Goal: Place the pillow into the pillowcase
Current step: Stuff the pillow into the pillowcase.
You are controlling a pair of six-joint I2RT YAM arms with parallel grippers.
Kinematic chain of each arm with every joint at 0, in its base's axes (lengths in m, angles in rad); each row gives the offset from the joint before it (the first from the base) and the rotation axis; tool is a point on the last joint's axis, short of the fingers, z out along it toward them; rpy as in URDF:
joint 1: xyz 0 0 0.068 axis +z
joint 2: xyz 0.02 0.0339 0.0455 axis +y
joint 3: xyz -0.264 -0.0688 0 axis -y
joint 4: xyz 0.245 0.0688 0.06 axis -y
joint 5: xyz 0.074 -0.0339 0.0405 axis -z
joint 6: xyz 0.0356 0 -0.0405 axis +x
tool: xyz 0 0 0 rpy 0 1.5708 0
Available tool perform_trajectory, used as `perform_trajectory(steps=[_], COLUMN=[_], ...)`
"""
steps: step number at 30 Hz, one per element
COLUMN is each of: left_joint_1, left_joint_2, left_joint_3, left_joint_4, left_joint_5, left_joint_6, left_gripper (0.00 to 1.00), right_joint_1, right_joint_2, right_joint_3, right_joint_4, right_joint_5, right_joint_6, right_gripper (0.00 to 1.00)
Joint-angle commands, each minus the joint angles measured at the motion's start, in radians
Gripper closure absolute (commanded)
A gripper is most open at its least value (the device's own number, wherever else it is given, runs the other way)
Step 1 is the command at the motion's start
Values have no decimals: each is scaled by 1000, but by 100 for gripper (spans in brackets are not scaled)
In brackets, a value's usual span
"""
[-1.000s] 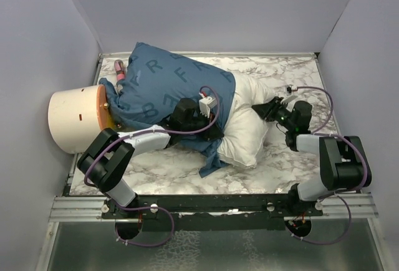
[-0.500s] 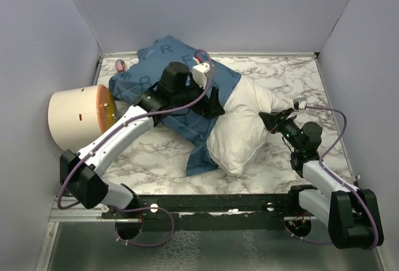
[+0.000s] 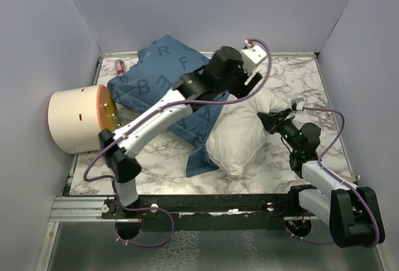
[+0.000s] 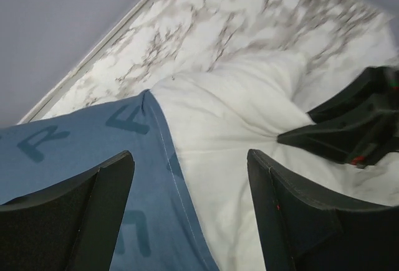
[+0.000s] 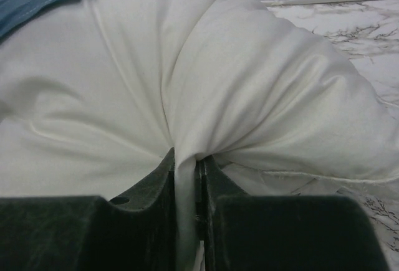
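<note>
Top external, quick one: which step are we tagging here? (Annotator 1)

Mid-insertion, I'm judging. The pillow (image 3: 240, 137) is lying on the tabletop (image 3: 287, 71) with its far-left part sitting inside the pillowcase (image 3: 162, 71). The near-right end is sticking out bare. (Annotator 2)

What are the tools doing? (Annotator 1)

The right tool (image 3: 265, 120) is clenching a pinch of pillow fabric at the exposed end. On the right wrist view the cloth is bunching into a fold right between its fingers (image 5: 215, 177). The left tool (image 4: 189, 159) is hanging released above the spot where blue meets white. Its jaws are standing well apart with nothing between them. (Annotator 2)

So the case isn't being held at all? (Annotator 1)

Not by either tool, as far as I'm seeing. The pillowcase hem (image 4: 167, 159) is running right under the left tool, and a loose flap (image 3: 199, 159) is trailing toward the near edge beside the pillow. (Annotator 2)

What is the next move calling for? (Annotator 1)

I'm guessing the left tool needs to come down and pinch that hem, top layer only. It can then draw the hem toward the right tool while the right one is anchoring the pillow. Catching pillow fabric along with the hem is the risk, since the two are lying flush there. (Annotator 2)

How much is left? (Annotator 1)

Roughly half the pillow is showing, so I'm marking it as partway. (Annotator 2)
</note>
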State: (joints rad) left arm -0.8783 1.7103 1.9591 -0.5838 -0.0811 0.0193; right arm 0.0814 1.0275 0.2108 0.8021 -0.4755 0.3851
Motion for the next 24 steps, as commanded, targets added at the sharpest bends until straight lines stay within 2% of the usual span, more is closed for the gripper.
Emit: perform_trajectory(steps=[1, 5, 9, 14, 16, 18, 22, 24], left_joint_1=[-29, -30, -27, -19, -19, -17, 0, 5], left_joint_2=[190, 313, 396, 473, 480, 481, 497, 498], left_joint_3=[125, 239, 284, 400, 431, 437, 471, 495], left_joint_4=[-134, -186, -188, -253, -259, -256, -296, -315], left_joint_5=[-343, -453, -573, -596, -599, -591, -501, -410], left_joint_6=[191, 234, 279, 257, 251, 259, 246, 226], left_gripper=[26, 26, 26, 57, 61, 71, 99, 100], right_joint_1=[17, 21, 24, 27, 29, 30, 35, 38], right_joint_2=[-10, -10, -5, -13, -10, -8, 5, 14], right_joint_3=[-8, -10, -8, -8, -8, -8, 3, 10], right_joint_4=[9, 11, 18, 4, 1, 2, 10, 19], right_joint_5=[6, 5, 3, 7, 10, 9, 0, -13], right_joint_6=[-32, -31, -26, -36, -39, -39, -37, -32], right_gripper=[98, 98, 98, 98, 98, 98, 98, 98])
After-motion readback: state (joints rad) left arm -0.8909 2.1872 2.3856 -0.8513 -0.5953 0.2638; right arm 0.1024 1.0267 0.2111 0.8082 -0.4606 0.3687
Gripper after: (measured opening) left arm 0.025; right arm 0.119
